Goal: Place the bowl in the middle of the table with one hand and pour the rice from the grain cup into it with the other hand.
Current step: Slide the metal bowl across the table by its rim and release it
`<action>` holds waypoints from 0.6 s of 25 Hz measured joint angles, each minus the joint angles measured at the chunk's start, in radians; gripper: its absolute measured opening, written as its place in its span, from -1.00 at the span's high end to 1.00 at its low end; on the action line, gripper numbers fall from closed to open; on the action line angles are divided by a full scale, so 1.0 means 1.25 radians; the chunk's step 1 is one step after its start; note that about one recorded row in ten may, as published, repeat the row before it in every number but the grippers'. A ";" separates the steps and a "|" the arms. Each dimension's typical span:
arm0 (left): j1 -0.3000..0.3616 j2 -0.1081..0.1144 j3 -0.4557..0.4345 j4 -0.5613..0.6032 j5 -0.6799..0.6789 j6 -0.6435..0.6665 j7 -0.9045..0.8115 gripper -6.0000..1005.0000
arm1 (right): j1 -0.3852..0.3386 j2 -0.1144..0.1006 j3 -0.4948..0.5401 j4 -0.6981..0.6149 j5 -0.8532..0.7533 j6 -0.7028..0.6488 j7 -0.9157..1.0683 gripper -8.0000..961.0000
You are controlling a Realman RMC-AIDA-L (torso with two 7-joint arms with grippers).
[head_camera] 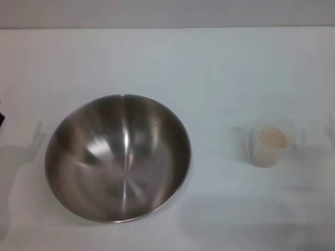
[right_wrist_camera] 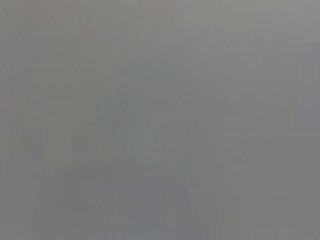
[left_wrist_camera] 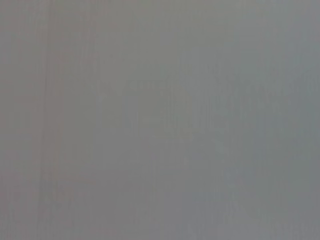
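Zero steps look done. Bowl [head_camera: 118, 158] sits empty on the table [head_camera: 209, 68], well left of the cup [head_camera: 271, 139], which stands upright w/ rice [head_camera: 273, 137] inside. Neither claw in view, so grip state can't be told. Left: center bowl, pour.

My right wrist camera gives me only a flat, even grey field from edge to edge. I cannot make out any object, edge or surface in it.
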 joint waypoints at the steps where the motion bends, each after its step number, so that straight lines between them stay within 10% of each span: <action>1: 0.000 0.000 0.000 0.000 0.000 0.000 0.000 -0.66 | 0.000 0.000 0.000 0.000 0.000 0.000 0.000 -0.75; 10: -0.002 0.014 -0.006 -0.081 -0.001 -0.054 -0.011 -0.66 | 0.001 0.000 0.000 0.001 0.000 -0.006 0.000 -0.75; 15: 0.014 0.061 -0.016 -0.268 0.000 -0.261 0.023 -0.66 | 0.002 -0.001 0.000 0.001 0.000 -0.006 0.000 -0.75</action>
